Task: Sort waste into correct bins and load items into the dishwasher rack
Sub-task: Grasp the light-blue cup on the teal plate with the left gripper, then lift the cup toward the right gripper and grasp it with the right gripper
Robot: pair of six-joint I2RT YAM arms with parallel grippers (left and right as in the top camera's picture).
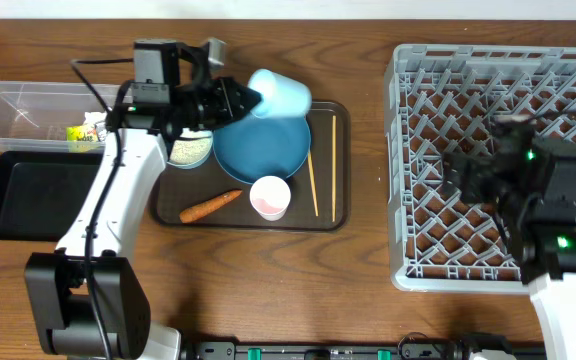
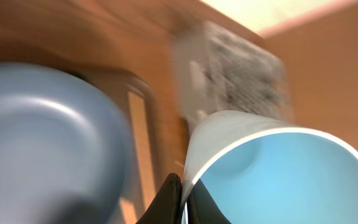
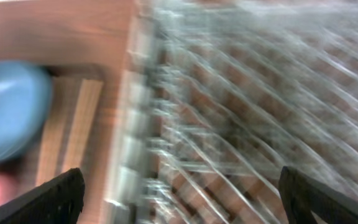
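My left gripper (image 1: 246,100) is shut on the rim of the light blue cup (image 1: 281,94), holding it tilted above the dark blue bowl (image 1: 263,150). In the left wrist view the black fingers (image 2: 168,200) pinch the cup's wall (image 2: 278,174), one inside and one outside. The small bowl with rice (image 1: 190,151), the carrot (image 1: 210,206), the pink cup (image 1: 270,197) and two chopsticks (image 1: 312,182) lie on the brown tray (image 1: 253,225). My right gripper (image 3: 182,193) stands open over the left part of the grey rack (image 1: 498,250), holding nothing.
The clear tub (image 1: 8,105) at the far left holds the yellow-green wrapper (image 1: 85,133). The black tray (image 1: 33,195) lies just in front of it. Bare wooden table separates the brown tray and the rack.
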